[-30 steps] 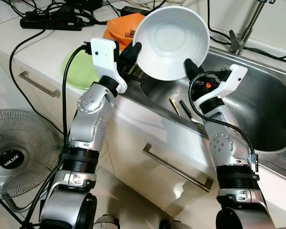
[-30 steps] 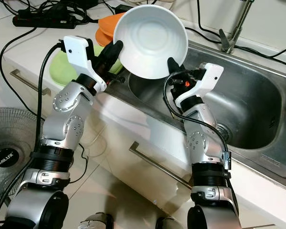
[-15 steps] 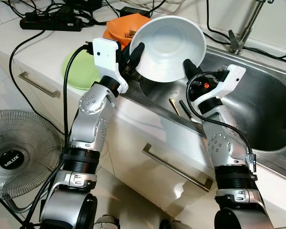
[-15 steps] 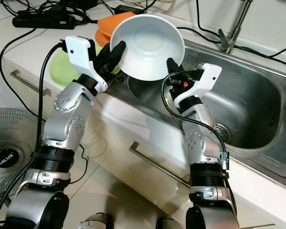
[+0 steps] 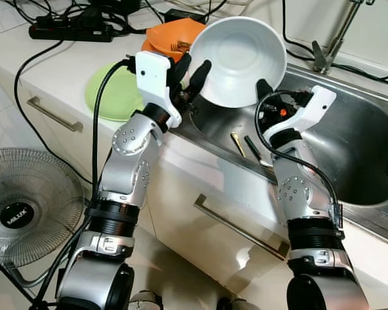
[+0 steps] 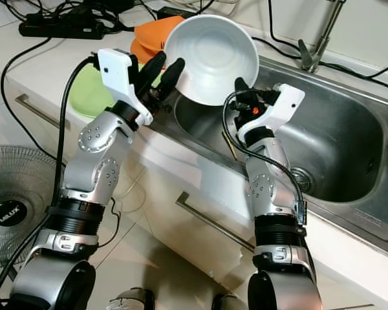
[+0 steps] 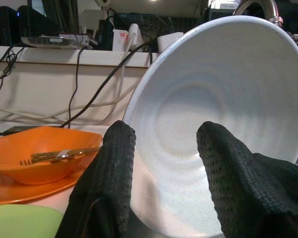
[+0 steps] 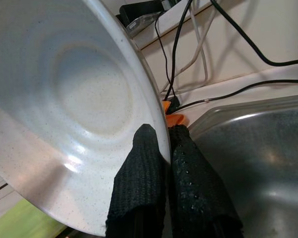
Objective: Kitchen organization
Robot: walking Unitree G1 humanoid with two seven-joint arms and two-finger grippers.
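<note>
A large white bowl (image 5: pixel 239 51) hangs tilted over the left end of the steel sink (image 5: pixel 349 148), its inside facing me. My right gripper (image 5: pixel 264 87) is shut on the bowl's lower right rim, and in the right wrist view its fingers (image 8: pixel 144 173) pinch that edge. My left gripper (image 5: pixel 191 70) is open at the bowl's left rim, its fingers spread wide. In the left wrist view the bowl (image 7: pixel 213 114) stands just beyond those fingers (image 7: pixel 114 163).
On the counter left of the sink are an orange bowl (image 5: pixel 171 35) holding a fork (image 7: pixel 59 154) and a green plate (image 5: pixel 113 97). Two utensils (image 5: pixel 238 143) lie in the sink. A faucet (image 5: pixel 330 45) stands behind it, a power strip (image 5: pixel 71 29) far left, a fan (image 5: pixel 26 206) on the floor.
The bowl has moved right and further over the sink, held by the right gripper. The left arm followed it, and its two fingers now show spread apart at the rim.
</note>
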